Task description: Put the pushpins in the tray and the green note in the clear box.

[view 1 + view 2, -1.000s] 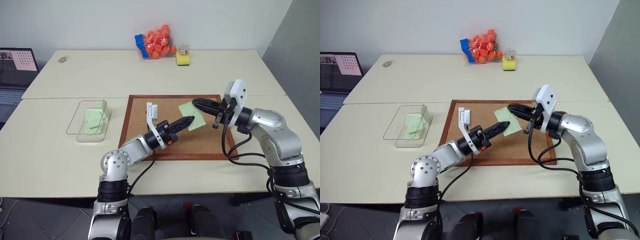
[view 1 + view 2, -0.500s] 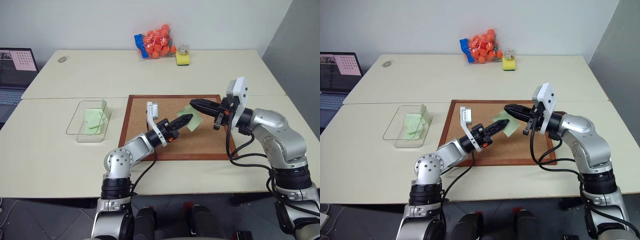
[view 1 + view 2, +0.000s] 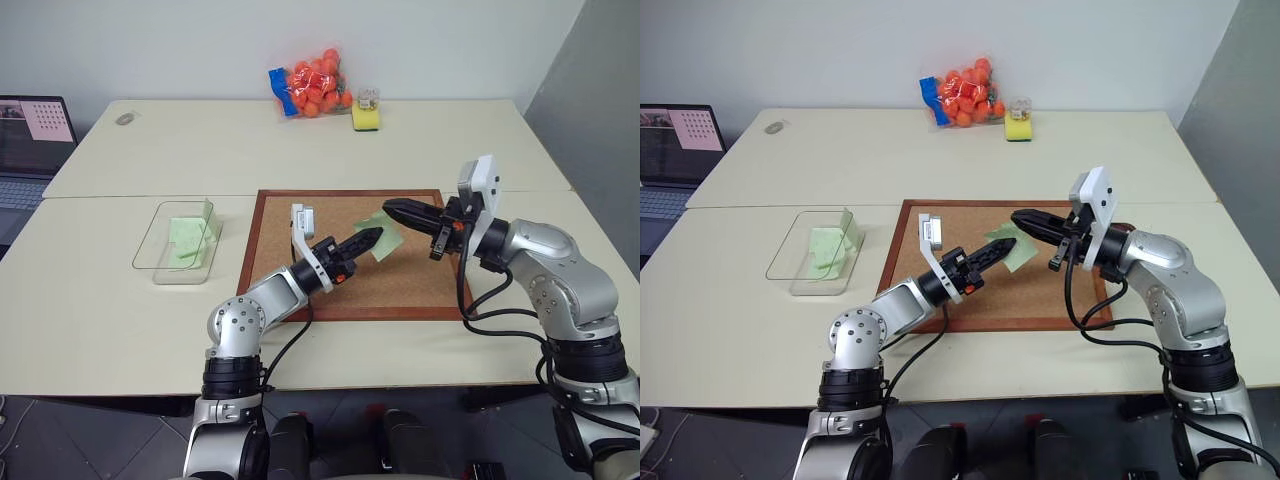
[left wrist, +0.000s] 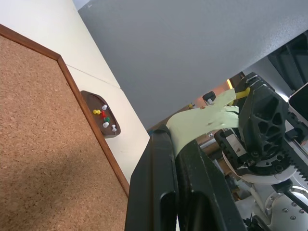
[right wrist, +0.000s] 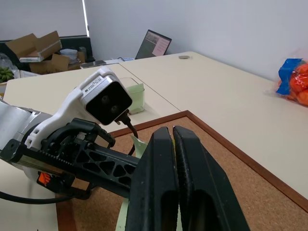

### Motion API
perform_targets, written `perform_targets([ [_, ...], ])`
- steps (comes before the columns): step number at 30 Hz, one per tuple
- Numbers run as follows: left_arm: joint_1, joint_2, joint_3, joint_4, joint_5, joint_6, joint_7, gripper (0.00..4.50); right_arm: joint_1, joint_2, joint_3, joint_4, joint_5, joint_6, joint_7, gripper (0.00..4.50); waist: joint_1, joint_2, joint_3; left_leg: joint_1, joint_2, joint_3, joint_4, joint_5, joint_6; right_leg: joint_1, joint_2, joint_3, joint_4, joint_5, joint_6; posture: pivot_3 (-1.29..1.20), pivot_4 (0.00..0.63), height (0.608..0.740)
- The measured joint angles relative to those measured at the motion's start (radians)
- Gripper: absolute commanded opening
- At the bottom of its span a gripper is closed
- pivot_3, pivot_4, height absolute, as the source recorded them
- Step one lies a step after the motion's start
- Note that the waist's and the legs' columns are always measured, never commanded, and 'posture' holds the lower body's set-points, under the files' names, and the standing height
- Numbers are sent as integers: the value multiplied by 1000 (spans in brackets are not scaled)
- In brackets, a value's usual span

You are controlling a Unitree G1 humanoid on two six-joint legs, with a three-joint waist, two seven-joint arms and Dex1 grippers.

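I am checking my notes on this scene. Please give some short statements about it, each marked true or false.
1. The left tool is shut on the green note. True.
2. The note lies flat on the corkboard. False: it is lifted above the board.
3. The pushpins are in the tray. True.
4. The clear box stands on the corkboard. False: it stands on the table, left of the board.
5. The right tool is wide open. False: it is shut.
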Motion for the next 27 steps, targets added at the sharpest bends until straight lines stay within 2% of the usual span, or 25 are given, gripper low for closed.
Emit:
perform_targets([
  [18,15,-10,30,-1,0,-17,41,49,38,-12,-24,-4,13,-7,-9,0,0,0,0,0,0,0,0,0,0,0,0,0,0,0,0,0,150,740],
  [22,19,-11,30,-5,0,-23,44,49,37,-15,-23,39,-82,-61,-69,0,0,0,0,0,0,0,0,0,0,0,0,0,-1,0,0,0,150,740],
  [27,26,-16,33,-7,0,-28,51,49,30,6,-26,187,-235,-136,-229,0,0,0,0,0,0,1,0,0,0,0,0,1,-1,0,0,0,150,740],
])
